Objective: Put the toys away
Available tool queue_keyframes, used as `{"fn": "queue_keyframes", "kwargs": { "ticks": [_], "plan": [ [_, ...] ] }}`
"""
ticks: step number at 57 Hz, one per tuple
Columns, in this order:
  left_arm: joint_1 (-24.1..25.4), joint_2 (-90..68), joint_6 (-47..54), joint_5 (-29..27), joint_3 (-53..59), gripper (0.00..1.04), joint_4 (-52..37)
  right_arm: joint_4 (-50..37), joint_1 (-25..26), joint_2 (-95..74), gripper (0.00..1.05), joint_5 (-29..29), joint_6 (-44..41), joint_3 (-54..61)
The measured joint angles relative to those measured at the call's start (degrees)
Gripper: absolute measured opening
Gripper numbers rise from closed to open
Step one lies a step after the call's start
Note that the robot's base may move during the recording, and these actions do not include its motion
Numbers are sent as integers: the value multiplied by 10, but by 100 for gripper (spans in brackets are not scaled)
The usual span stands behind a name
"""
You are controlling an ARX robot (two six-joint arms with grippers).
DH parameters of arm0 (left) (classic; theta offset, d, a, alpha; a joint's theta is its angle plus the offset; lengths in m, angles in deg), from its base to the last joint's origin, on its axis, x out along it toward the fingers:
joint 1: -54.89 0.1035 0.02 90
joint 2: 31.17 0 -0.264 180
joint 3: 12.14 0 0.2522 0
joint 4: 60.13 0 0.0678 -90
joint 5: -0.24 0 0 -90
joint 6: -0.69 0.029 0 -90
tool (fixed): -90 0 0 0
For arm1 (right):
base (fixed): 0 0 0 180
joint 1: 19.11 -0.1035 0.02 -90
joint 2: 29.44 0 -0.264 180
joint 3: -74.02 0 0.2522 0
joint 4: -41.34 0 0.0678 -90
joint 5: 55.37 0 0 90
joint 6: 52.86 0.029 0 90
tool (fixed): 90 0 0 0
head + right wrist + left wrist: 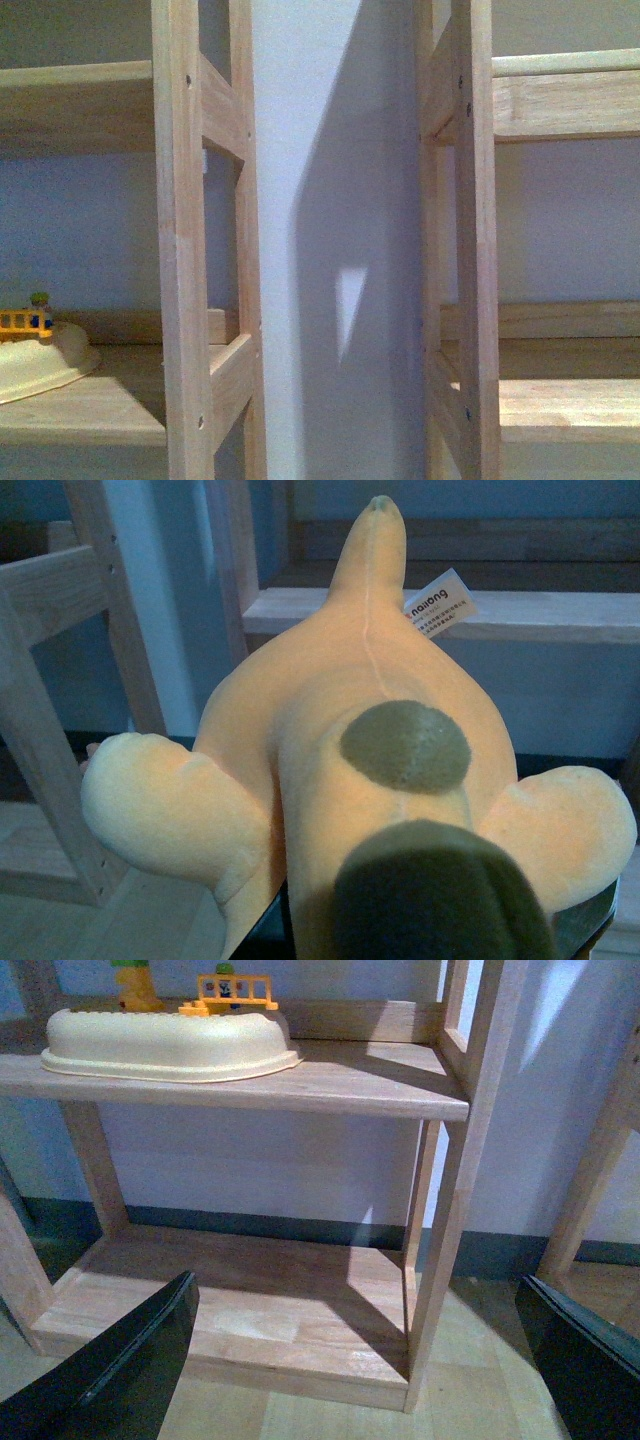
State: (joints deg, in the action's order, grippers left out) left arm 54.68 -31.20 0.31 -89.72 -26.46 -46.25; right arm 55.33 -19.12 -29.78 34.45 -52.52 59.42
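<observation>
The plush toy (330,730) fills the right wrist view: soft orange-yellow, with two rounded limbs, grey-green patches and a white tag (440,603). My right gripper (430,925) is shut on it; its jaws are mostly hidden under the plush, with only dark edges showing. A wooden shelf board (540,615) lies beyond the toy. My left gripper (355,1305) is open and empty, its black fingers (150,1350) wide apart above the floor, in front of the left unit's bottom shelf (250,1295). Neither gripper shows in the front view.
Two wooden shelf units (190,250) (470,250) stand against a pale wall with a gap (340,200) between them. A cream tub (170,1045) (40,365) sits on the left unit's shelf, with yellow plastic toys (235,990) on top of it. An upright post (455,1210) stands ahead of my left gripper.
</observation>
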Motion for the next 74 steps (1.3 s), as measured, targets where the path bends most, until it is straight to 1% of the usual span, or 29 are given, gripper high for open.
{"fn": "queue_keyframes", "kwargs": {
  "ticks": [20, 22, 26, 31, 38, 44, 49, 56, 58, 67, 74],
  "plan": [
    [0, 0, 0, 0, 0, 98, 0, 0, 0, 0, 11, 0, 0, 0],
    [0, 0, 0, 0, 0, 98, 0, -3, -6, 0, 11, 19, 7, 0],
    [0, -1, 0, 0, 0, 98, 0, -22, -37, -2, 11, 109, 35, 0],
    [0, -1, 0, 0, 0, 98, 0, -30, -55, -9, 11, 167, 46, 0],
    [0, -1, 0, 0, 0, 98, 0, -52, -83, -29, 11, 202, 40, -2],
    [0, -1, 0, 0, 0, 98, 0, -85, -118, -57, 11, 242, 12, -19],
    [0, -1, 0, 0, 0, 98, 0, -118, -153, -89, 11, 282, -27, -53],
    [0, -1, 0, 0, 0, 98, 0, -163, -194, -128, 11, 323, -72, -101],
    [0, -1, 0, 0, 0, 98, 0, -181, -213, -147, 11, 340, -96, -125],
    [0, -1, 0, 0, 0, 98, 0, -203, -252, -199, 11, 368, -143, -199],
    [0, -1, 0, 0, 0, 98, 0, -214, -259, -235, 11, 369, -174, -257]
  ]
}}
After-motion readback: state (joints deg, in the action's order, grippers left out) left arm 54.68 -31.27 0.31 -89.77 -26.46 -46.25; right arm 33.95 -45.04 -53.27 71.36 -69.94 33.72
